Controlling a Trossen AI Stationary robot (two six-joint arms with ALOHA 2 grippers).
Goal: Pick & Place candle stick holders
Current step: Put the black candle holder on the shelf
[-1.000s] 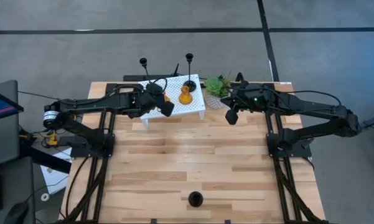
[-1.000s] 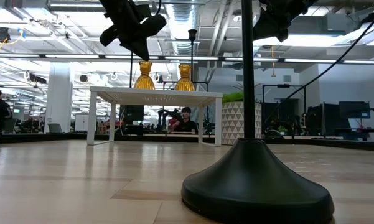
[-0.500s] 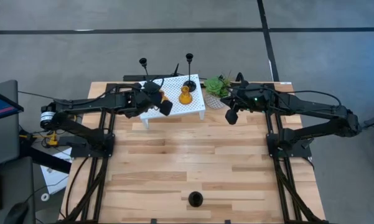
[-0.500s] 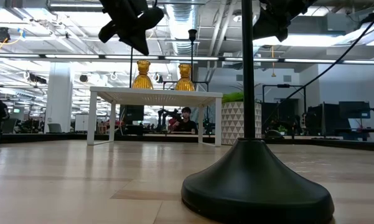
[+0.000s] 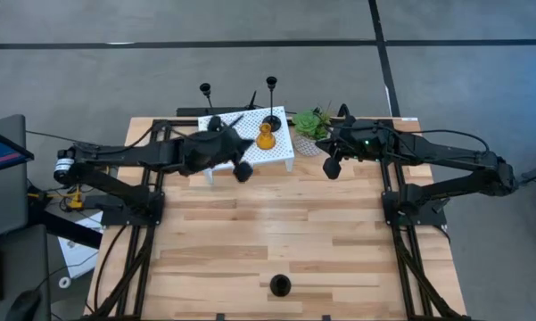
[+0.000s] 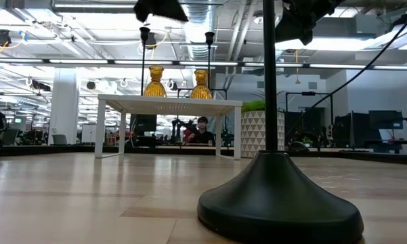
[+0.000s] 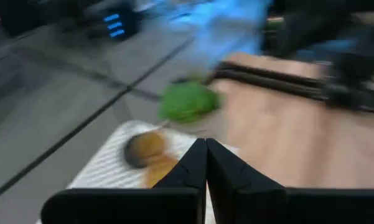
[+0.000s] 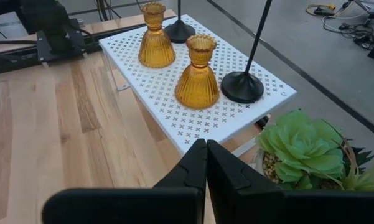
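Status for you: four of five candle stick holders sit on the white perforated stand (image 5: 281, 153) at 12 o'clock on the worktop (image 5: 276, 232); two amber holders (image 8: 198, 73) and two black ones (image 8: 243, 86) show on it in the right wrist view; I judge the job mostly done. One left: the last black holder (image 5: 280, 284) stands alone near the 6 o'clock edge, well apart from both arms.

Left gripper (image 5: 241, 168) hangs over the stand's front edge at about 11 o'clock; fingers pressed together, empty. Right gripper (image 5: 332, 166) is just beside the potted plant (image 5: 313, 123) at about 1 o'clock; fingers together, holding nothing.

Views: high view hides one amber holder under the left arm; right wrist shows both; low view is filled by the lone holder's base (image 6: 280, 196) and shows the stand raised on legs; left wrist is too blurred to use beyond the shut fingers.
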